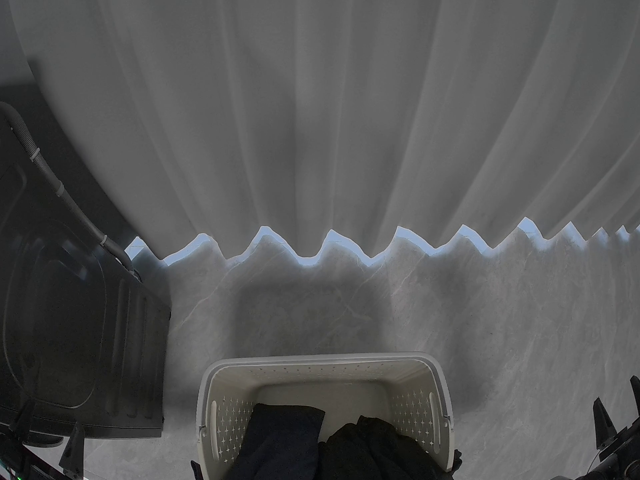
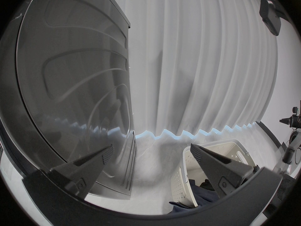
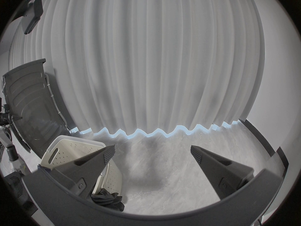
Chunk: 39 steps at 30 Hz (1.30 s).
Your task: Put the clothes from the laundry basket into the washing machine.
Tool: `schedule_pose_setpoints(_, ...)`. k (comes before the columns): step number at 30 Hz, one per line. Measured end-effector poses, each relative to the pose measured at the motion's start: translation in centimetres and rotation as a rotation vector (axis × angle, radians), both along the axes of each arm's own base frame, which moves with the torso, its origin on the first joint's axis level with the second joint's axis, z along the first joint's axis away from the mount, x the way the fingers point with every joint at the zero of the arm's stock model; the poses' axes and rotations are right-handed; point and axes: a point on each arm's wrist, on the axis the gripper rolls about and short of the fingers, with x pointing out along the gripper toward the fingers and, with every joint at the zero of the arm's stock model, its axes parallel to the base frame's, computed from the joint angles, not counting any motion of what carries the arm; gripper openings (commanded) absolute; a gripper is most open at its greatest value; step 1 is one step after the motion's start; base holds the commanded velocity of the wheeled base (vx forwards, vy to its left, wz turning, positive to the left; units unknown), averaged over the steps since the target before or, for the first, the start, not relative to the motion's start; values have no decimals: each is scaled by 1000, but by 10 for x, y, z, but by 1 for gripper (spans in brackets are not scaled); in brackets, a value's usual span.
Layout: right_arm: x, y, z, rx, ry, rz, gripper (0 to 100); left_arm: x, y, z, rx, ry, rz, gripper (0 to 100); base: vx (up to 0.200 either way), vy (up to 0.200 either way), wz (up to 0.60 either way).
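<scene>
The left gripper [image 2: 152,148] is wide open and holds nothing. The right gripper [image 3: 152,148] is open and empty too. At 6 o'clock in the head view sits the white laundry basket [image 1: 320,363] with dark clothes [image 1: 283,435] inside. The dark washing machine [image 1: 73,341] stands at its 9 o'clock. A white curtain [image 1: 333,101] hangs at 12 o'clock.

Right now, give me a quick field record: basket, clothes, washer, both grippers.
basket: white laundry basket, on the floor, front centre
clothes: dark navy piece and black piece, both inside the basket
washer: dark washing machine, left of the basket
left gripper: open, empty, by the washing machine
right gripper: open, empty, right of the basket
backdrop: white curtain
</scene>
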Motion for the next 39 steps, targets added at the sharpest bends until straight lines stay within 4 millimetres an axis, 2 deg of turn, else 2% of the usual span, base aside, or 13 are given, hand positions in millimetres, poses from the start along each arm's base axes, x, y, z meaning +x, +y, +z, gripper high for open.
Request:
schedule_pose_setpoints(12,0,0,0,0,0,0,100,0,0,0,0,0,-1,100,0,0,0)
schedule_pose_setpoints(15,0,0,0,0,0,0,100,0,0,0,0,0,0,100,200,0,0)
schedule_pose_setpoints(39,0,0,0,0,0,0,100,0,0,0,0,0,-1,100,0,0,0)
